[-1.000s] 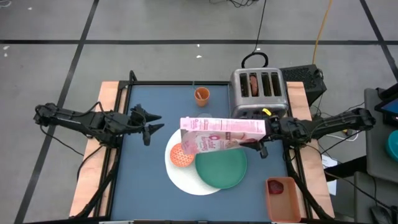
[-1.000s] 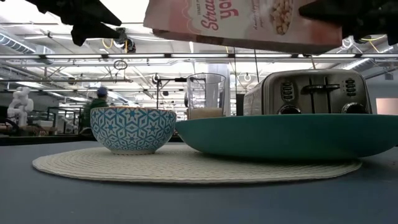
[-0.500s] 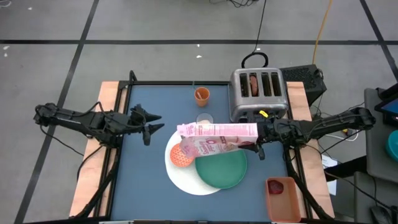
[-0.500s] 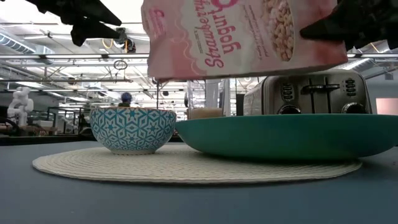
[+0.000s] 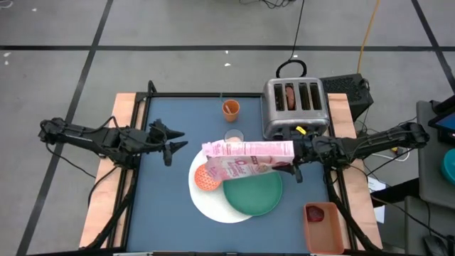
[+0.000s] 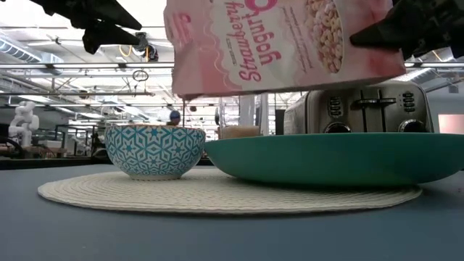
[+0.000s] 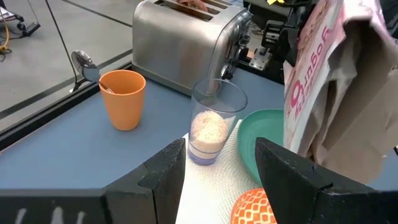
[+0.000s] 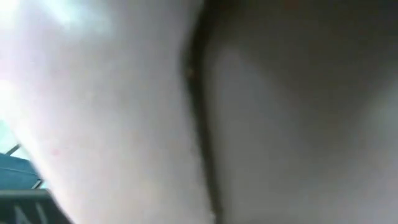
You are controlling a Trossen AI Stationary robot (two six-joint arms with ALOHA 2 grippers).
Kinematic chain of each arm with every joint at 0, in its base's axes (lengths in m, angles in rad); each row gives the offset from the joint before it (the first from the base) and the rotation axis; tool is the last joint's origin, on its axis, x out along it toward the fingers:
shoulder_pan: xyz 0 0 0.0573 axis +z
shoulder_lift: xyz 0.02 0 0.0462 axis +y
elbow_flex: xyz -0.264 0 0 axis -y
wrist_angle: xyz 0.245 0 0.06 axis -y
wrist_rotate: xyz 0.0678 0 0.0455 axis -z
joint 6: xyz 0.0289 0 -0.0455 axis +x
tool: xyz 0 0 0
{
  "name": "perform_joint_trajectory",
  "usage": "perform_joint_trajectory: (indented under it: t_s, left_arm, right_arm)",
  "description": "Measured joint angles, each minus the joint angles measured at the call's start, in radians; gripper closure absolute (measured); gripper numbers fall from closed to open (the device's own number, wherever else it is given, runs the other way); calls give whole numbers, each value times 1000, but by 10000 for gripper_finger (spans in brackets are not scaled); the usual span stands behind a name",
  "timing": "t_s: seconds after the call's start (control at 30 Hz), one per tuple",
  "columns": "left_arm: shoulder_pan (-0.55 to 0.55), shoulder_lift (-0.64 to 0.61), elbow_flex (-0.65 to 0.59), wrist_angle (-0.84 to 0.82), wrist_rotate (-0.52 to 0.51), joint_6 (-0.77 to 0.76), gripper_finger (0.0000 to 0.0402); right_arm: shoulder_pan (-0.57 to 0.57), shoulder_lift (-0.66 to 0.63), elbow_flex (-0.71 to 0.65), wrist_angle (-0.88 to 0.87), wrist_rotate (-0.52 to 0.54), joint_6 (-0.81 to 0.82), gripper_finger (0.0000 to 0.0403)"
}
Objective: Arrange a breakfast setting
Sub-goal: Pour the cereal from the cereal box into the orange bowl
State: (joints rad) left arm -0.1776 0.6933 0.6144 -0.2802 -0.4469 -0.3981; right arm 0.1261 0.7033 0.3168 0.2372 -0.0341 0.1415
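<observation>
The right gripper (image 5: pixel 294 162) is clamped on the base end of the pink cereal box (image 5: pixel 247 152), holding it tipped on its side in the air above the large white round plate (image 5: pixel 213 205). In the low view the box (image 6: pixel 283 45) hangs on its side, its print turned sideways, over the small cereal bowl (image 6: pixel 155 151) and the green round plate (image 6: pixel 330 157). The bowl (image 5: pixel 207 178), with an orange patterned inside, sits on the left part of the white plate; the green plate (image 5: pixel 253 193) overlaps that plate's right side. The milk glass (image 7: pixel 211 127) stands upright on the blue surface (image 5: pixel 163 206) just behind the plates, partly filled with a pale substance, between the orange cup (image 7: pixel 122 98) and the silver four-slot toaster (image 7: pixel 183 38). A spoon bowl (image 7: pixel 85 59) rises from the cup; its handle colour cannot be told. One toaster slot (image 5: pixel 289 94) holds a brown item. A dark red item lies in an orange tray (image 5: pixel 323 226) on the surface, at its front right edge. The left gripper (image 5: pixel 173 141) hovers over the left part of the surface, well apart from the setting, fingers (image 7: pixel 163 169) spread and holding nothing. The right wrist view is blocked by the box.
</observation>
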Motion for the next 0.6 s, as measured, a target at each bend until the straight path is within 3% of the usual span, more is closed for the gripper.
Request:
perform_joint_trajectory:
  t_s: [0.13,0.6]
  left_arm:
    - [0,0,0,0,0,0,204]
    - [0,0,0,0,0,-7,204]
  right_arm:
    - [0,19,-1,-48,2,16,188]
    - [0,31,-1,60,6,-4,188]
